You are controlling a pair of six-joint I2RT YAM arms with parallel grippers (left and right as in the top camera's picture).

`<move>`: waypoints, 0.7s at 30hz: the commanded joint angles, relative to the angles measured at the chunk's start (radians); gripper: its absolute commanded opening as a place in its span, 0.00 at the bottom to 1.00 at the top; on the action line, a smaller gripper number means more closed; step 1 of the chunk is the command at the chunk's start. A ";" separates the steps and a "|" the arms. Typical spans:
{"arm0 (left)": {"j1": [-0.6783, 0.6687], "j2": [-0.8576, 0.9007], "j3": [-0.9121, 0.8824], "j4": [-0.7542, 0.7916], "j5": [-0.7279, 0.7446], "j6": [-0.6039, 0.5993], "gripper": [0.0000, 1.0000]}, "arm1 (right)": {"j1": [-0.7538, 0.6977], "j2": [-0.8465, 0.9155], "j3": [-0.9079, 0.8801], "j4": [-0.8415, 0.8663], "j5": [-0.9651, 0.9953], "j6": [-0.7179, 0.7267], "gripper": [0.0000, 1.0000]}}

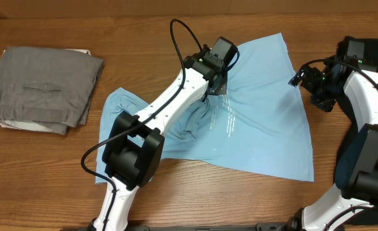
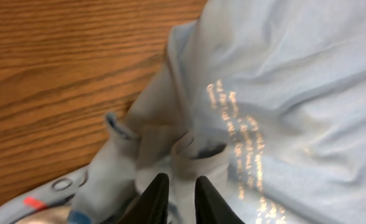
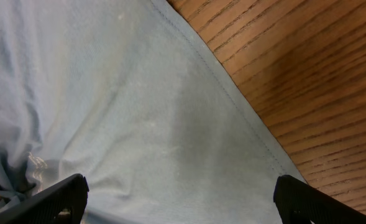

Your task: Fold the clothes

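Blue cotton, thin and limp: shirt (image 1: 266,128) sprawled across the middle of the grained wood table (image 1: 47,167), wadded at its left, flatter toward its right, white lettering (image 1: 229,119) face up. Left gripper (image 2: 178,182) nearly together, holding nothing, hovering above a raised fold beside that lettering. Right gripper (image 3: 179,186) spread wide, holding nothing, hovering over the stitched hem (image 3: 232,93) at the shirt's right edge. Likely step: spreading flat before any fold. Pinch the fold and lift it low and slowly; drag outward to smooth the wadded side. Bring the right fingers (image 3: 58,199) down on the hem, clamp one layer only, then pull against the left for even tension. Folded grey cloth (image 1: 44,90) well apart, far left.
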 commanded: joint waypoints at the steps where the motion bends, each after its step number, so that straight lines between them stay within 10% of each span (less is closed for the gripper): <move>1: 0.031 -0.023 0.053 -0.051 -0.031 0.008 0.19 | 0.001 -0.008 0.014 0.004 -0.002 -0.007 1.00; 21: 0.076 0.016 -0.020 0.027 0.137 0.003 0.28 | 0.001 -0.008 0.015 0.004 -0.002 -0.007 1.00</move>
